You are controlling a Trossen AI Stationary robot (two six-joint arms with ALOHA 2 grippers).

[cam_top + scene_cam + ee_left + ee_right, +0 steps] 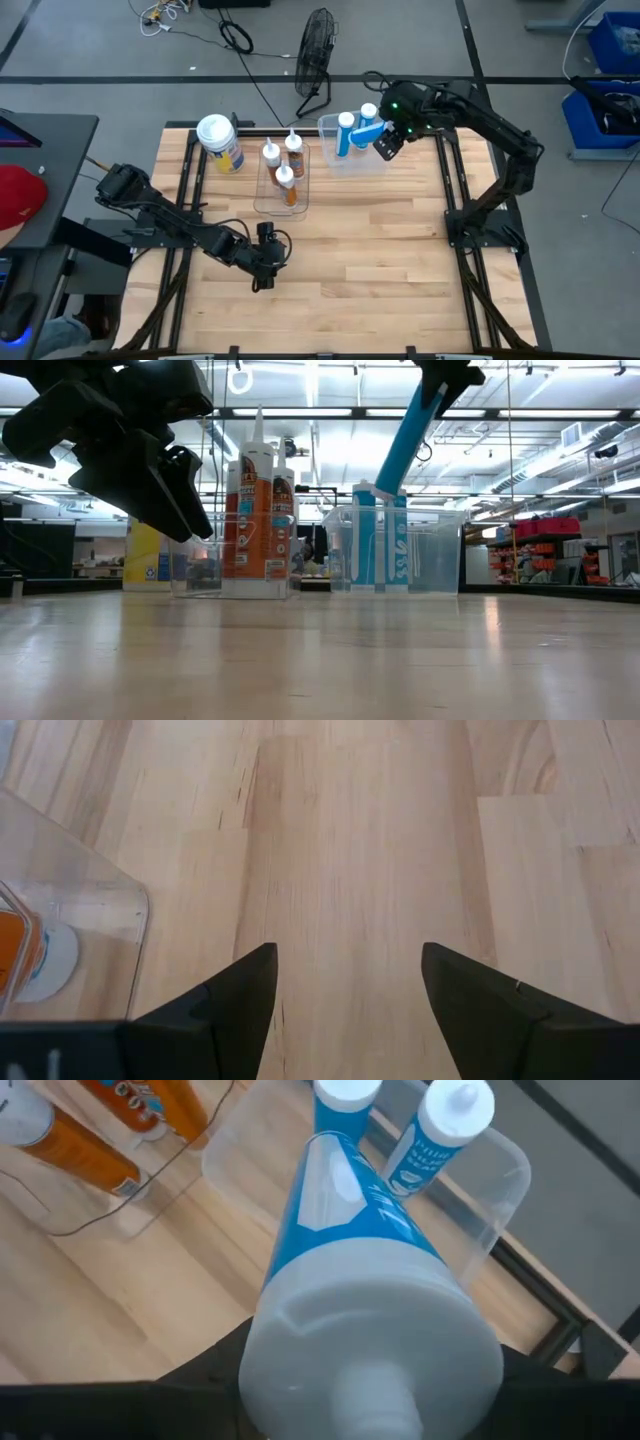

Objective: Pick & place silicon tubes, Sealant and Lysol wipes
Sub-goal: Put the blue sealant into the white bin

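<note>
Right gripper (pixel 386 142) clamped on blue tube (pixel 366 133), over clear bin (pixel 327 126) at far middle. Tube tilted, one end at bin's rim by tops of two standing tubes. Left gripper (pixel 264 262) unclenched, holding nothing, near left. Wipes can (pixel 220 143) far left.

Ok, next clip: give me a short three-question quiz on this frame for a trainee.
1. True or false: the right gripper holds a blue tube tilted over the clear bin.
2. How many orange tubes stand in the clear tray? A) one B) three C) five
3. Fill in: the Lysol wipes canister stands on the table, outside the tray, on its ____ arm side.

Key: 1 true. 2 B. 3 left; the left gripper is open and empty, low over bare wood.
</note>
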